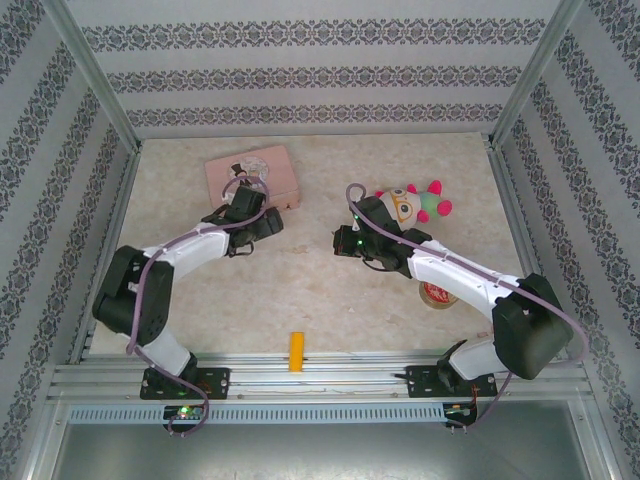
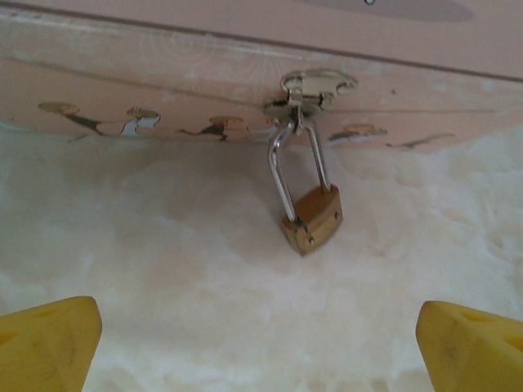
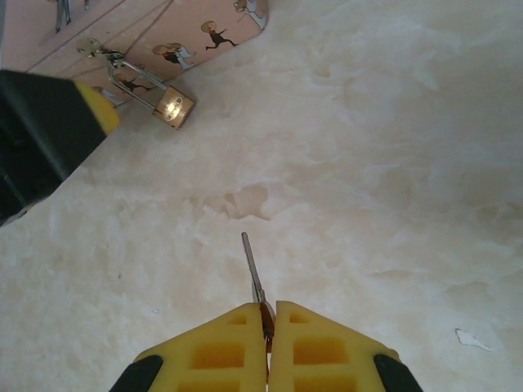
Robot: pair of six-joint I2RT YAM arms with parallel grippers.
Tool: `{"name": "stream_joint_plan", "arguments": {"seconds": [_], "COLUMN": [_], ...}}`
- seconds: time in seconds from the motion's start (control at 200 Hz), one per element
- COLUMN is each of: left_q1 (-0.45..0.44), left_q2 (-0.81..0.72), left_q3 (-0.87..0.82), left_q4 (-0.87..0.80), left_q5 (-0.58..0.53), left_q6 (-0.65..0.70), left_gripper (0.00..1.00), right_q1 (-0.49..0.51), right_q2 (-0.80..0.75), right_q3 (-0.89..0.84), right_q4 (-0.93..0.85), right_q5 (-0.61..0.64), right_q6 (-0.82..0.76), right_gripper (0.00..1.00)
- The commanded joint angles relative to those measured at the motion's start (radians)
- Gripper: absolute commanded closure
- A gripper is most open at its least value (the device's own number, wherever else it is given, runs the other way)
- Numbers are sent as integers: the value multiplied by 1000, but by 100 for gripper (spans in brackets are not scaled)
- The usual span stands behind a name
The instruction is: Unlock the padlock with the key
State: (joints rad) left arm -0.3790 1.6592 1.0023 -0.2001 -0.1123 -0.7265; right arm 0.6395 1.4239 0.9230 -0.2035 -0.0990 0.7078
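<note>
My left gripper (image 2: 260, 347): spread wide, empty, facing the padlock (image 2: 314, 222) hooked on the pink tin (image 2: 163, 82).
My right gripper (image 3: 268, 325): clenched on the key (image 3: 252, 265).

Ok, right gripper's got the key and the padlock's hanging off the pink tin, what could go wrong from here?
The key is pinched only by its end in the shut right gripper, so it may twist or slip when pushed in. The padlock hangs loose from the hasp of the pink tin, and the open left gripper isn't touching it, so it may swing away from the key.
</note>
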Motion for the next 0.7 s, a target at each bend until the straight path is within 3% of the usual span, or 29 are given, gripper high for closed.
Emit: {"name": "stream_joint_plan", "arguments": {"seconds": [0.0,0.15,0.595,0.7], "left_q1": [-27,-55,-72,-73], "left_q2": [60,140,291,294], "left_q3": [52,106,252,247], "left_q4": [26,62,-42,-53], "left_q5": [-118,-164,-272,-290], "left_q6": [-28,-33,-71,-64], "left_gripper": [2,6,8,13], "right_q1": [11,10,11,9], "right_q2": [8,3,3,4], "right_q3": [34,34,37,37], "right_q4": [-29,-29,-22,-17], "right_q5": [29,27,28,25], "right_q6": [-10,-16,-14,-12], "right_gripper": [100,100,100,100]}}
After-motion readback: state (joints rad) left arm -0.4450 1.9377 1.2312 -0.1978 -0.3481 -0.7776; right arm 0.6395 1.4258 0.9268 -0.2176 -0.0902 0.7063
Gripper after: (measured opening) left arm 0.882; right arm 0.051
